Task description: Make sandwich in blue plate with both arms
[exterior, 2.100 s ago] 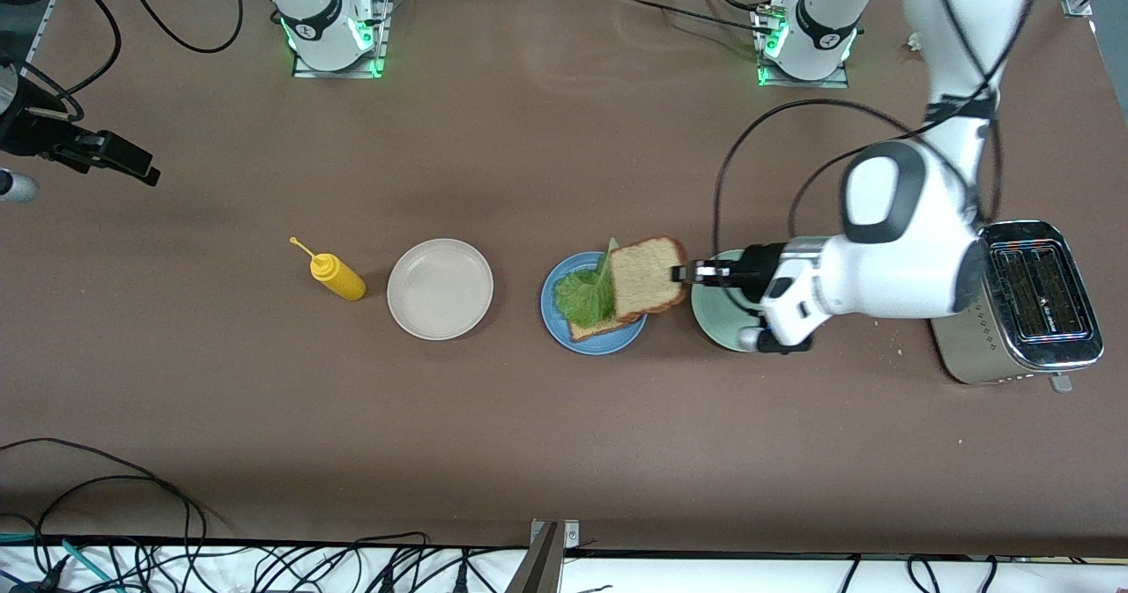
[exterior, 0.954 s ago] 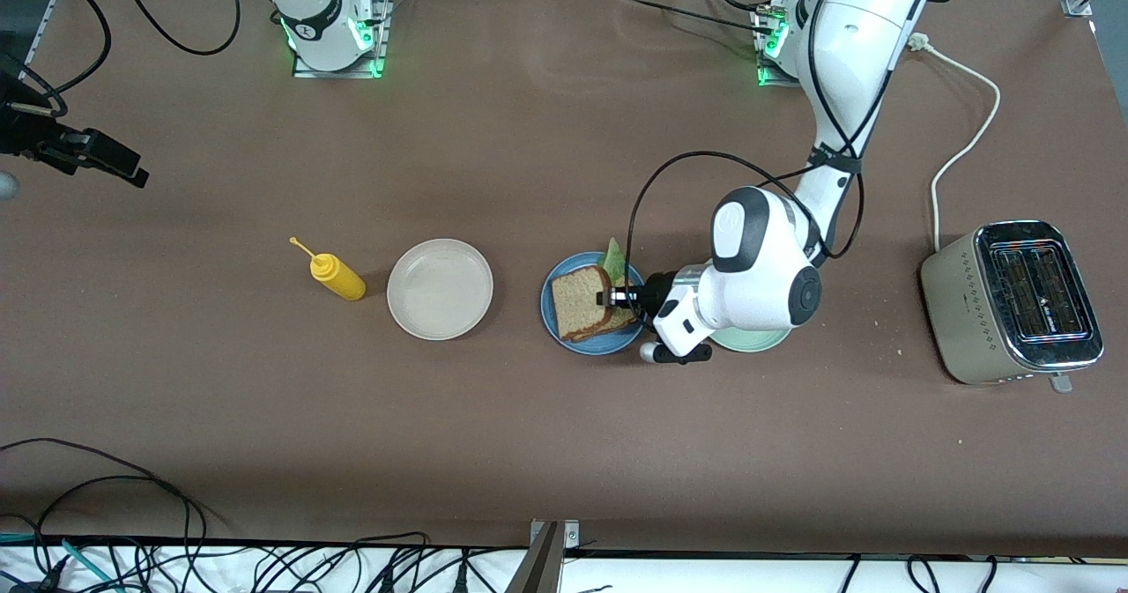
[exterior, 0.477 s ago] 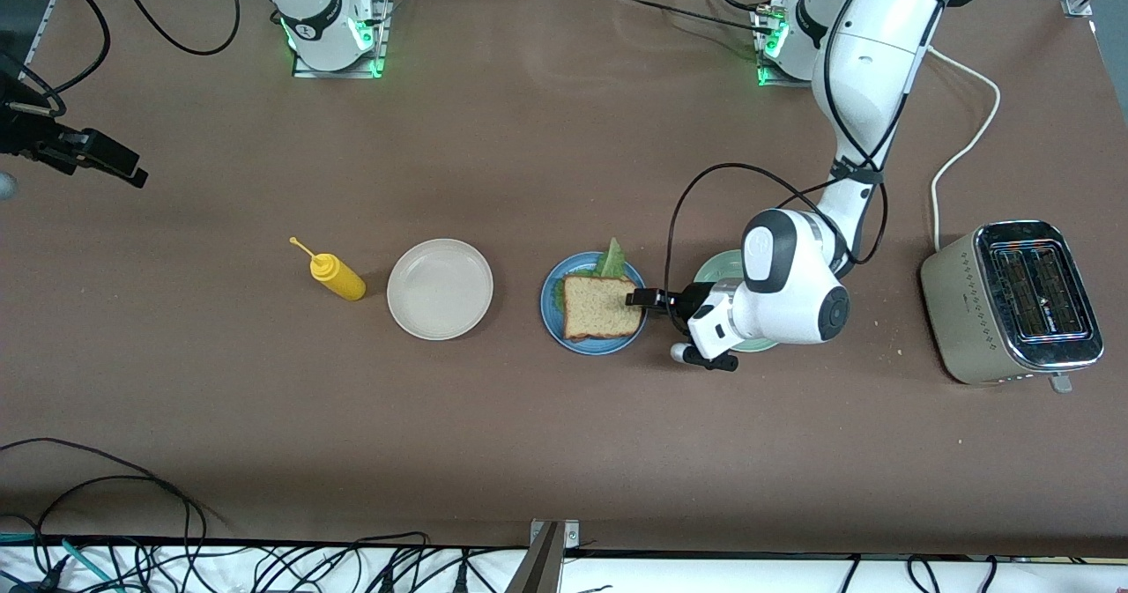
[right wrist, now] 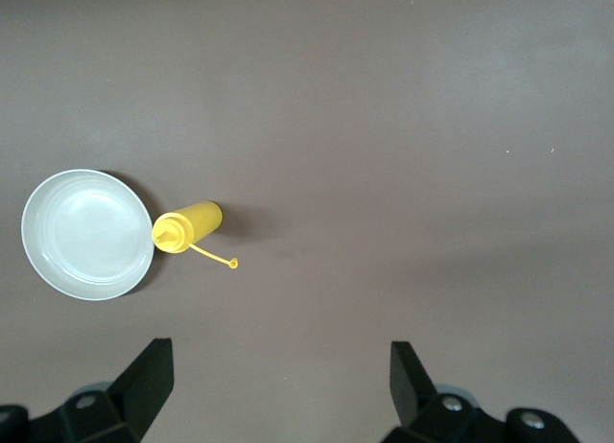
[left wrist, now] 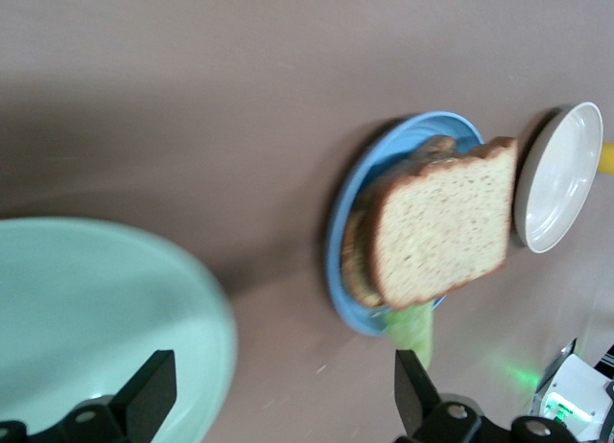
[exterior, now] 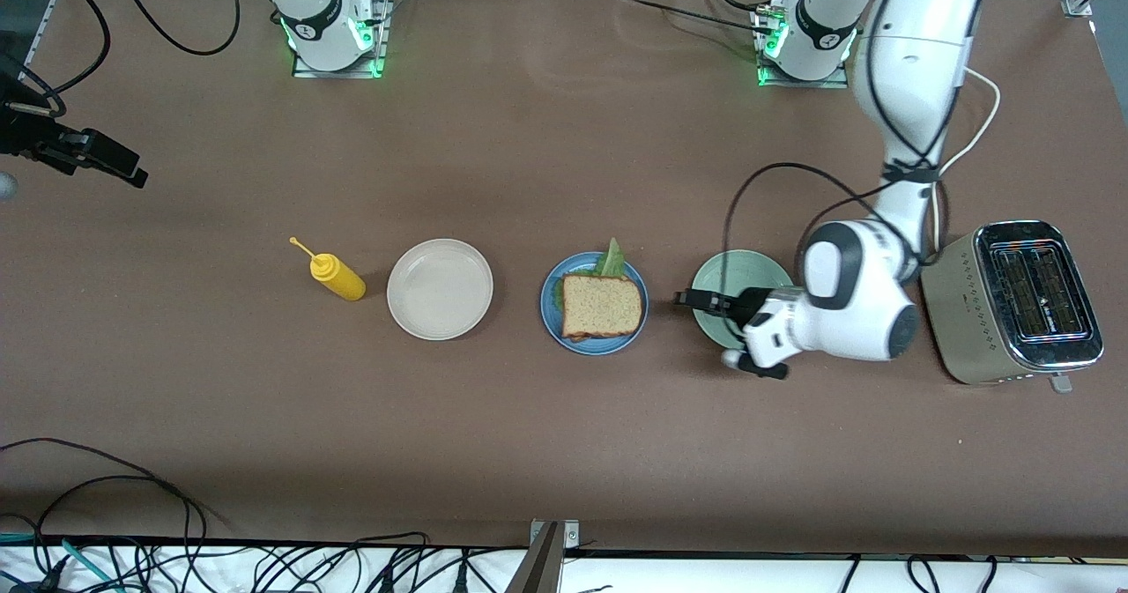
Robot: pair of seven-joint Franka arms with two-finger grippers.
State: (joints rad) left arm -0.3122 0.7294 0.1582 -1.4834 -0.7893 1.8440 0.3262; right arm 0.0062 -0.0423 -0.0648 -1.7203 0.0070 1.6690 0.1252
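From the front view, I am seeing the sandwich (exterior: 602,306) sitting stacked in the blue plate (exterior: 552,311), lettuce peeking out. My left gripper (exterior: 689,299) is hovering spread and empty over the mint plate (exterior: 749,269), just beside the blue plate toward the left arm's end.

Left wrist view: the fingers (left wrist: 146,397) are gaping wide, holding nothing, so the bread lies free.

Right wrist view: the right gripper (right wrist: 278,385) is waiting, wide open and empty, over bare table near the yellow bottle (right wrist: 184,225) and the empty white plate (right wrist: 84,234).

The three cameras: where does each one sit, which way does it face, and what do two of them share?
Front view: high across the table, facing both bases; the left end effector hangs open over the mint plate.
Left wrist view: looks at the sandwich on the blue plate; its fingertips show.
Right wrist view: looks down at the mustard bottle; the right end effector is open.
Both wrist views share the white plate.
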